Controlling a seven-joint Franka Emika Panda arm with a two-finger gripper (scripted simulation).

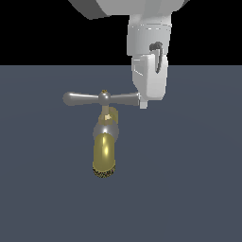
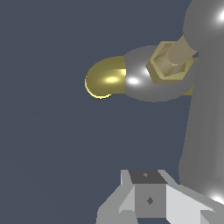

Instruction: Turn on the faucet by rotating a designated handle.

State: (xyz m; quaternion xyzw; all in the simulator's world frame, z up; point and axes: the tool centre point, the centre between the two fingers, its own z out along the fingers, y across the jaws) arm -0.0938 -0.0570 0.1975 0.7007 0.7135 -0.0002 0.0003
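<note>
Silver-grey and slim, the handle [image 1: 103,98] lies as a level crossbar over the faucet [image 1: 105,142], its long axis running straight across the exterior view from one rounded bulb, through the ball hub above the faucet's stem, to the far tip. Below the hub the stem drops to a silver collar and then the golden-brass spout with its rough dark rim, which points toward the camera over the dark blue-grey worktop [image 1: 189,189].

The relation that matters is at the handle's end on the exterior view's right. There the white gripper [image 1: 142,101] hangs down from above, and its lower tip meets that end of the crossbar; the bulb on that side is hidden behind or against the white body, while the opposite bulb, on the far side of the hub, stands free. From the fingers, the hub and faucet lie along the bar, toward the exterior view's left.

In the wrist view the handle [image 2: 205,100] shows as a broad grey bar just beside the fingers [image 2: 148,199], with the brass nut and spout further off. I cannot tell how far apart the fingers stand, nor whether they clasp the bar or merely touch it.

A sideways push about the hub, square to the bar's axis, looks like the coming move.
</note>
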